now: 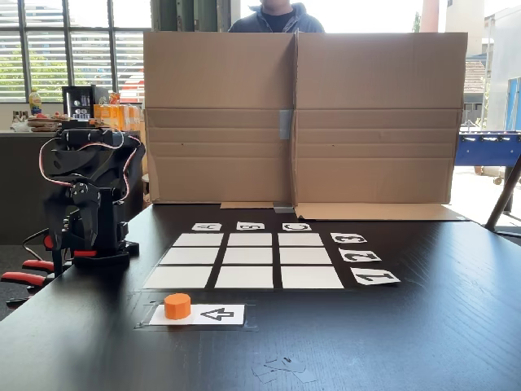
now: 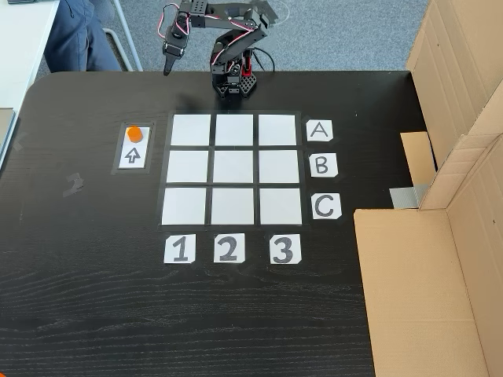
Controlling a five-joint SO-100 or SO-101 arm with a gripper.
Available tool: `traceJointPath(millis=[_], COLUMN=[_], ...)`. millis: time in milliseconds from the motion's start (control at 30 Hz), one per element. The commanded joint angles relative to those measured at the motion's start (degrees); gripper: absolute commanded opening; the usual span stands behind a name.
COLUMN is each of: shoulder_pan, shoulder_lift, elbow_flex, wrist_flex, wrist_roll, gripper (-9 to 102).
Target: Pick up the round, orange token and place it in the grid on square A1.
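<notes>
At the far edge of the black table (image 2: 94,298), seen from above, the arm (image 2: 228,35) sits folded over its base, and its claw (image 2: 168,69) hangs point-down beyond the table's rim. Whether there is a gap between the fingers cannot be told at this size. Nothing is held between them and nothing touches them. In the low frontal fixed view the arm (image 1: 85,195) is a dark folded mass at the left, and the claw cannot be made out there.

Token (image 2: 134,133): orange, standing flat-topped on the white arrow card (image 2: 133,155), at the card's end nearer the claw, with the printed arrow pointing at it. It lies well apart from the claw, further onto the table and slightly to the left in the overhead picture. In the frontal view the token (image 1: 177,305) rests on the left end of the same card (image 1: 220,314).

Grid (image 2: 233,167): nine blank white cells, to the right of the card and beyond the claw. Square A1 (image 2: 191,130) is the corner cell nearest both claw and token; in the frontal view it (image 1: 177,277) lies just behind the token. All cells are unoccupied.

Cardboard screen (image 1: 301,114) stands behind the table; a person (image 1: 277,16) is partly visible behind it.
</notes>
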Motion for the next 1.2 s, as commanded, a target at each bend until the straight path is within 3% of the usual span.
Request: traceJointPath(millis=[0,200,767,1167], shoulder_pan=[-2.1,-6.4,-15.5,-26.7], shoulder_lift=[-5.2,-16.3,-36.7,-52.0], elbow_flex=[-6.6,-17.1,-32.3,-49.0], wrist_flex=[2.6,9.3,7.9,5.8], wrist_roll=[-0.3,1.1,3.9,13.4], gripper=[20,20,23,24])
